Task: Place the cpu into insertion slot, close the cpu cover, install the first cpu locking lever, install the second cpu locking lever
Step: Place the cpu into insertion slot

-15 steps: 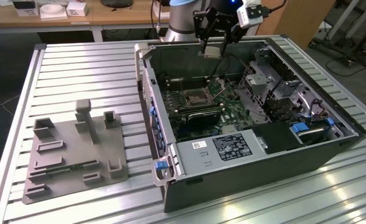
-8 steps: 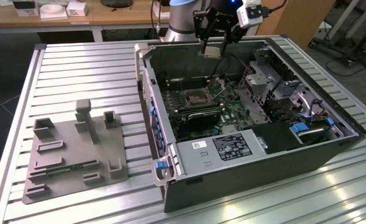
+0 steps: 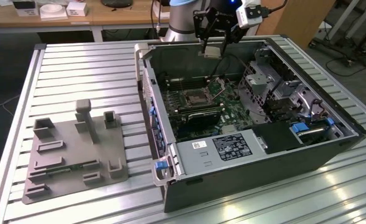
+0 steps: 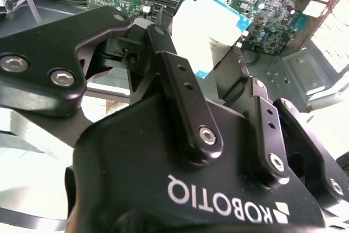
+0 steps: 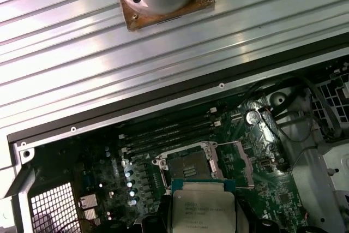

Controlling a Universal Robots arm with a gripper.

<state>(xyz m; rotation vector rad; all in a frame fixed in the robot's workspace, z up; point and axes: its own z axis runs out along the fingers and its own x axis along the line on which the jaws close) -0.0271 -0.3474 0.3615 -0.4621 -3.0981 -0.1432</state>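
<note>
The ribbed aluminium tabletop [image 3: 77, 70] carries a black tower computer case [image 3: 257, 170] lying on its side with its side panel off. A grey moulded fixture plate [image 3: 77, 149] with upright blocks sits on the same surface, toward the exterior view's left and well apart from the case.

Inside the case lies the green circuit board [image 3: 233, 114]. In the first wrist view the board [image 5: 109, 173] runs below the case wall, with the tabletop [image 5: 136, 64] beyond it.

The black two-fingered hand [image 3: 212, 46] hangs from the arm above the far end of the case, clear of the board. In the second wrist view the hand [image 4: 204, 53] is closed partway, its fingers [image 4: 163, 47] pressing opposite edges of the chip.

The square dark-centred insertion slot [image 3: 194, 99] with its silvery rim sits near the middle of the board. In the first wrist view the slot [image 5: 191, 165] is unoccupied. The thin silvery cpu cover [image 5: 245, 163] is swung up and stands open just beside the slot.

The cpu [image 4: 207, 31], a small flat square chip with a pale metal top and a blue-green edge, is gripped in the hand. In the first wrist view the cpu [image 5: 203, 208] is level and well above the slot. In the exterior view the cpu [image 3: 210, 51] is seen below the fingers, apart from the board.
</note>
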